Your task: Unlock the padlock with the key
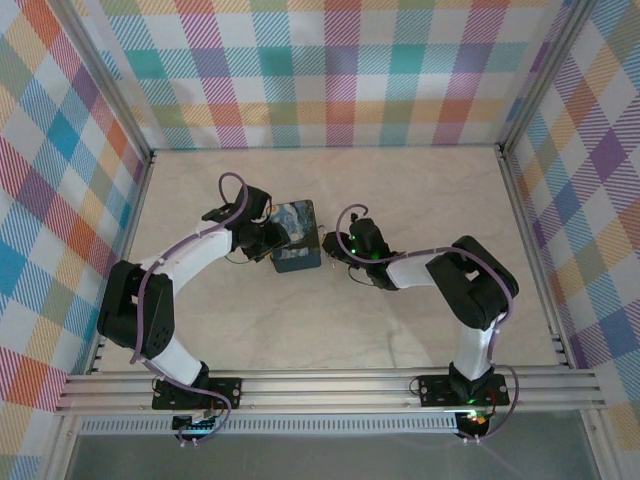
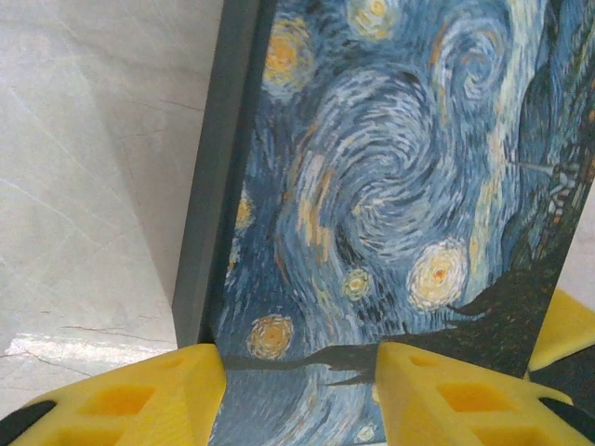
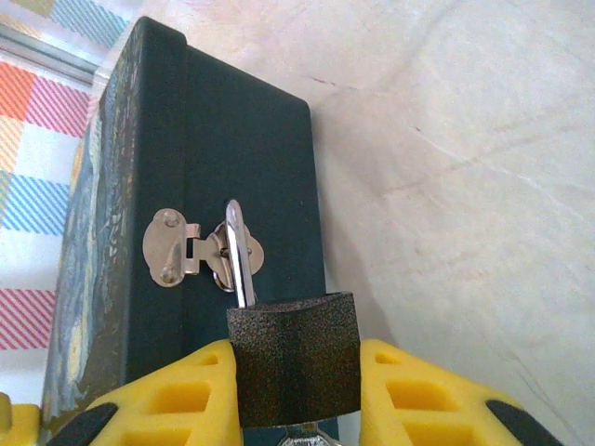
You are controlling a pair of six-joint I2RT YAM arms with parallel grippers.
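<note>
Pale marbled worktop (image 1: 420, 190), checked walls (image 1: 330, 70) on three sides. Near mid-worktop, at the right side of the box (image 3: 251, 149): padlock (image 3: 293, 358), dark grainy body, thin silvery shackle (image 3: 240, 251) rising from its top. Shackle threaded through the small metal hasp (image 3: 177, 246) screwed to the box's dark side wall. Only one leg of the shackle in sight.

Right gripper (image 3: 296, 348) grasping the padlock: body wedged between the two yellow fingers (image 3: 177, 395), jaws closed against its sides, top of the body standing clear of the fingertips. Silvery bit (image 3: 302, 433) just under the body at the bottom edge of the right wrist view, too little showing to name it.

Box flat on the worktop, blue-and-yellow swirl-painted lid up, hasp side turned toward the right arm. Seen from above, right gripper (image 1: 335, 245) just beside the box's right edge, left gripper (image 1: 262, 235) at its left edge, box between the two.

Left gripper (image 2: 299, 358) low over the painted lid, yellow fingers (image 2: 158, 395) spread with the lid's surface showing between them, grey side wall of the box running up past the left finger. Jaws part-way apart; clamped on the box or merely resting there, cannot tell.
</note>
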